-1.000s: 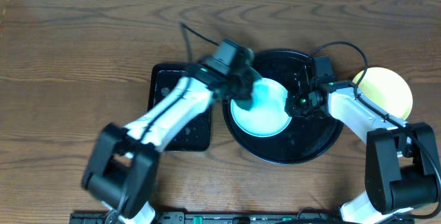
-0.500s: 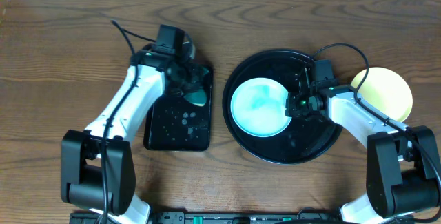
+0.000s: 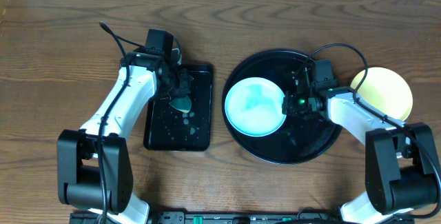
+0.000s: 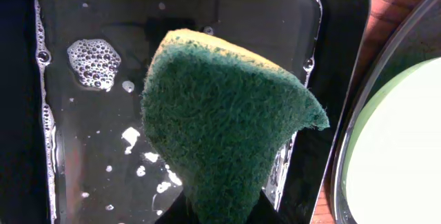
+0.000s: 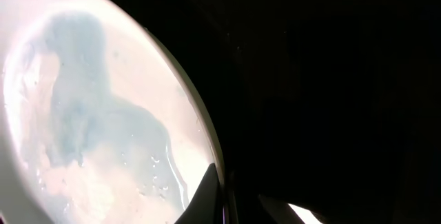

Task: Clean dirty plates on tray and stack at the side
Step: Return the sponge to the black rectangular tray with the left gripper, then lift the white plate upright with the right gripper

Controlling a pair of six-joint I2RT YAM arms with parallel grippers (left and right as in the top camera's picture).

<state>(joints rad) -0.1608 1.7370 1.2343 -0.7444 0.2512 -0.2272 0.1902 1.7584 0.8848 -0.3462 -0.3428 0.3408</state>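
Brown wood-grain worktop (image 3: 69, 45) below, bearing a round black tray (image 3: 324, 145) right of centre and a smaller rectangular tray (image 3: 165, 138) left of it, wet with suds. Inside the round tray, toward its left side: a pale blue plate (image 3: 255, 107), filmed with water and a faint bluish smear at the centre, likely not quite clean. Off the tray on bare wood at the far right: a pale yellow plate (image 3: 393, 89), close against the tray rim, partly hidden by the right arm. No third plate to be seen.

Left tool (image 3: 180, 94) clenched on the lower end of a green sponge (image 4: 227, 127), poised over the rectangular tray; impossible to tell whether touching the water. Right tool (image 3: 289, 105) pinched on the right rim of the pale blue plate, lip caught between its tips, by the look of the wrist view.

Probably done scrubbing, putting the sponge back in the rectangular tray. To do it well: lower the sponge gently, let go, then lift clear of the tray wall. Keep the right grip firm and low to stop the plate sliding. Avoid dripping on the wood or knocking either tray. Afterwards, set on the pale yellow plate at the side.
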